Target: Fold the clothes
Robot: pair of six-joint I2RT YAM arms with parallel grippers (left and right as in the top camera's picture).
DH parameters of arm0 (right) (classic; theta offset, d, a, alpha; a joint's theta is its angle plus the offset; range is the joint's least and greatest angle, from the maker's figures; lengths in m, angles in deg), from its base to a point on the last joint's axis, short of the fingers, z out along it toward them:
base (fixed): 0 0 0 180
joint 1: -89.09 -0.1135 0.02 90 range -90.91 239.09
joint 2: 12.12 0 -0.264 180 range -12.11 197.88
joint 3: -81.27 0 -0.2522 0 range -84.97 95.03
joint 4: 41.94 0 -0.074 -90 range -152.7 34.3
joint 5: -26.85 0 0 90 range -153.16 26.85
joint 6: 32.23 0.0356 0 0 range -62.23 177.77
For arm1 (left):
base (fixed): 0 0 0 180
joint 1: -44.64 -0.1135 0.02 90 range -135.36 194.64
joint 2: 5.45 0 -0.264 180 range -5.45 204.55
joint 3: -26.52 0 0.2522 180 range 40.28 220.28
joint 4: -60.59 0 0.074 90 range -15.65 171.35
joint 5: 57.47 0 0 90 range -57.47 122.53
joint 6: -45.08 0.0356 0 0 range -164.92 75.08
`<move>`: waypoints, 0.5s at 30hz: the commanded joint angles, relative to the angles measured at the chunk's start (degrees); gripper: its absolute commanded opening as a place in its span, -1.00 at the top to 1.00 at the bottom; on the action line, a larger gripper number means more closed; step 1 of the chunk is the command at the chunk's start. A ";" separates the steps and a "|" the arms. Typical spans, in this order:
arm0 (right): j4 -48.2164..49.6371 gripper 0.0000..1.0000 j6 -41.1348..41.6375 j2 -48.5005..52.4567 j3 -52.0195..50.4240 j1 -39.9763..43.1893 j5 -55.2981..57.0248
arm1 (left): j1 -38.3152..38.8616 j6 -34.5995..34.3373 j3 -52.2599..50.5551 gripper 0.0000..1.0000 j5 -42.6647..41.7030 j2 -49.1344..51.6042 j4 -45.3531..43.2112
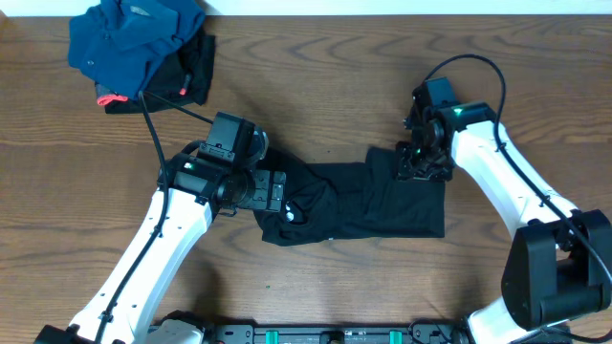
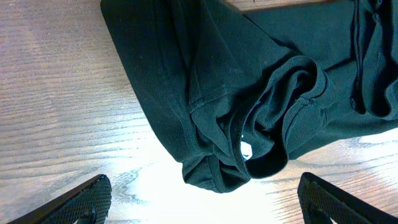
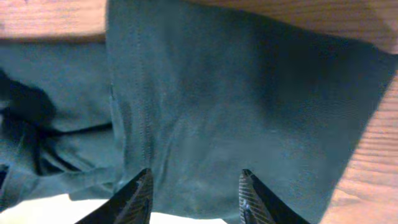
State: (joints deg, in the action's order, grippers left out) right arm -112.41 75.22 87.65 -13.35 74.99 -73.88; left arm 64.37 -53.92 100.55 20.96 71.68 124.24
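Overhead we look straight down on the whole table (image 1: pixel 325 96), while our two wrist views hang close over the same black garment (image 1: pixel 363 203).

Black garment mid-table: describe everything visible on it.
The thin black fabric garment lies on the wooden table, roughly folded into a wide band. Its ribbed collar, with a small white label inside, bunches at the left end, before the left gripper, jaws wide open. The right gripper, jaws apart, sits over its right end.

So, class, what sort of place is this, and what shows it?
Likely a robot lab bench: a white left arm and right arm at a wooden table, black garment laid between.
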 commanded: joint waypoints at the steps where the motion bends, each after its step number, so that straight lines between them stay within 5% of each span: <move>1: 1.97 0.39 -1.22 0.00 -2.97 -1.88 -3.91 | -0.13 0.17 1.09 -0.92 0.72 -0.02 0.07; 5: 7.21 0.69 -0.55 0.00 -7.72 -4.39 -3.96 | -0.13 0.17 1.09 -0.92 0.72 -0.02 0.13; 15: 10.40 0.70 0.79 0.00 -16.41 -5.46 -6.49 | -0.13 0.17 1.09 -0.92 0.72 -0.02 -0.04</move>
State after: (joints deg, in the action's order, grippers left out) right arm -102.29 75.31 87.65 -27.65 69.78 -78.68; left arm 64.37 -53.92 100.55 20.98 71.68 124.15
